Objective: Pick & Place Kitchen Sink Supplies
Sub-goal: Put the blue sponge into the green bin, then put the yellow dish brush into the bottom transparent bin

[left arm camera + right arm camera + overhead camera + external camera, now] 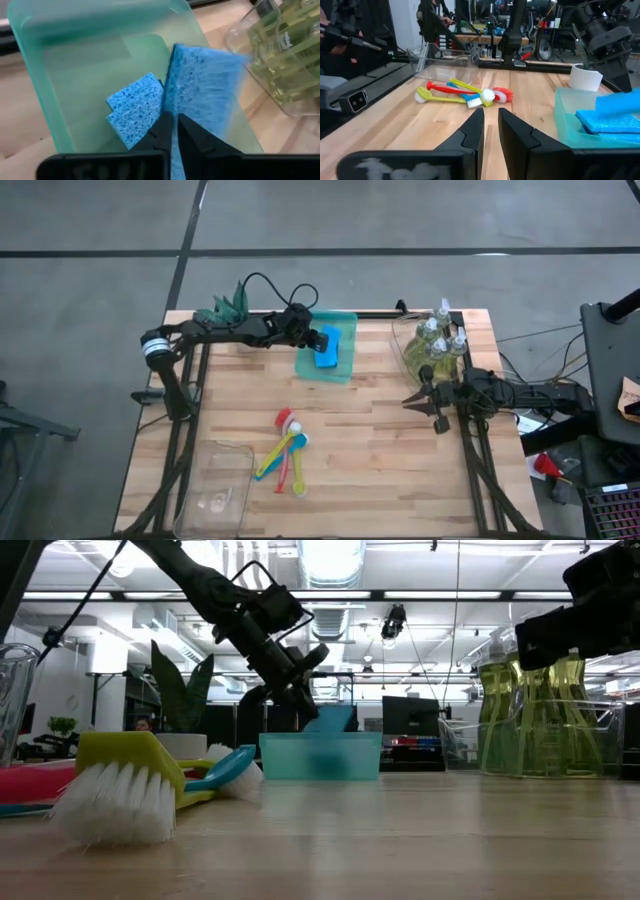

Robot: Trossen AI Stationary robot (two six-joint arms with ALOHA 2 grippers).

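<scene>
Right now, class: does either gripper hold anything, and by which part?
The left gripper pinches a blue rectangular sponge by its lower edge, over the green plastic tray. The right gripper holds nothing.

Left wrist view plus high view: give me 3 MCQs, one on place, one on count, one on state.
1. Where is the left end effector?
A. Over the translucent green plastic tray
B. Over the brushes
C. Off the table

2. How many blue rectangular sponges show in the left wrist view?
A. One
B. Three
C. Four

3. What is the state of the upright blue sponge?
A. Lying loose on the wood
B. Pinched between the left end effector's fingers
C. Held by the right end effector

Answers:
1 A: the high view puts it above the tray.
2 B: two lie flat in the tray, one stands on edge.
3 B: both dark fingers close on its edge.
</scene>
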